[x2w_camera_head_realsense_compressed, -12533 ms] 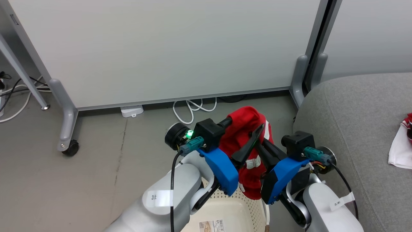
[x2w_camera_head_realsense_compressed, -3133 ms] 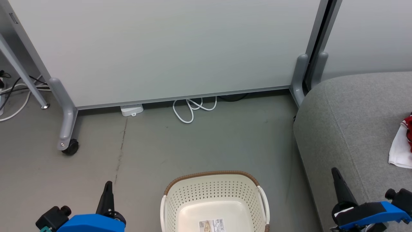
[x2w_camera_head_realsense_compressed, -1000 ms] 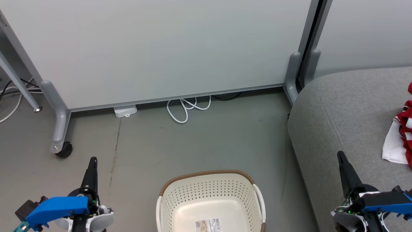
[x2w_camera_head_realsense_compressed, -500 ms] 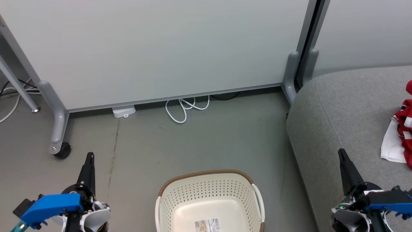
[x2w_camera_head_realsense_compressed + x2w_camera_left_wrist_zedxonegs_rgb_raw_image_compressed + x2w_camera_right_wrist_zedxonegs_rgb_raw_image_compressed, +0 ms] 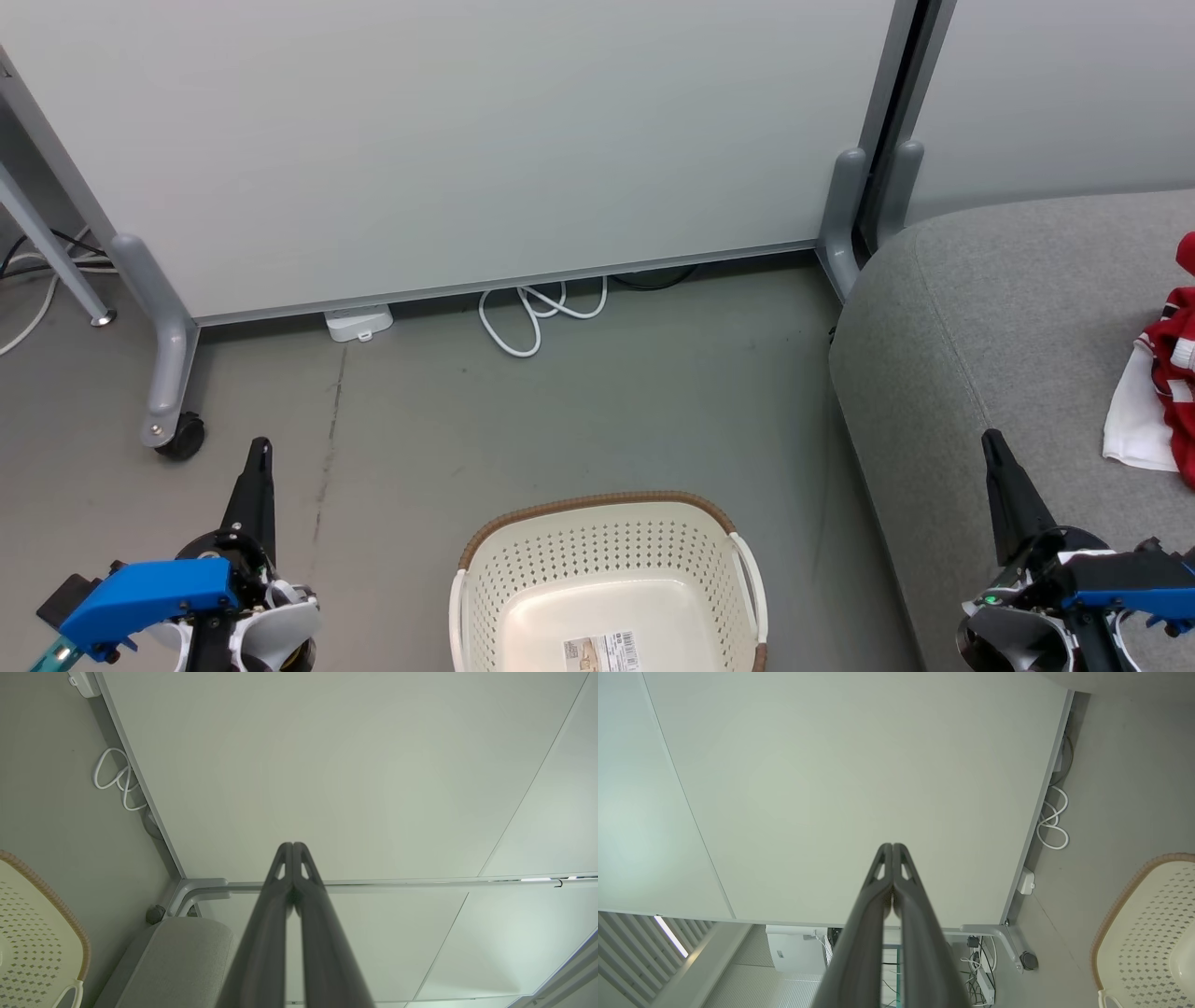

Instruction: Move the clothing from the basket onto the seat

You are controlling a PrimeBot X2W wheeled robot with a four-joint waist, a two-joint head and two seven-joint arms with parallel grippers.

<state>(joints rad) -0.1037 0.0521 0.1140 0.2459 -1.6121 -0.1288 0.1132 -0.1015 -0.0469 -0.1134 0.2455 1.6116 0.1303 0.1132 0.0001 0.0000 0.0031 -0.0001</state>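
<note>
The cream basket (image 5: 607,569) stands on the floor at the bottom centre of the head view, with only a barcode sticker on its bottom. Red and white clothing (image 5: 1162,401) lies on the grey seat (image 5: 990,317) at the right edge. My left gripper (image 5: 259,450) is shut and points up at the lower left, apart from the basket. My right gripper (image 5: 991,441) is shut over the seat's front edge at the lower right. In the wrist views the left gripper (image 5: 292,845) and right gripper (image 5: 893,846) hold nothing, with the basket rim (image 5: 56,900) (image 5: 1125,882) at the side.
A pale partition panel (image 5: 467,140) on grey wheeled feet (image 5: 173,429) stands behind the basket. A white cable loop (image 5: 537,313) and a small white box (image 5: 358,324) lie on the floor at its base. More cables (image 5: 28,271) run at the far left.
Over the last second little changed: the camera shifted slightly and both shut grippers stayed low at the sides. Earlier, my right gripper held a red garment above the basket; that garment has left the basket area.
</note>
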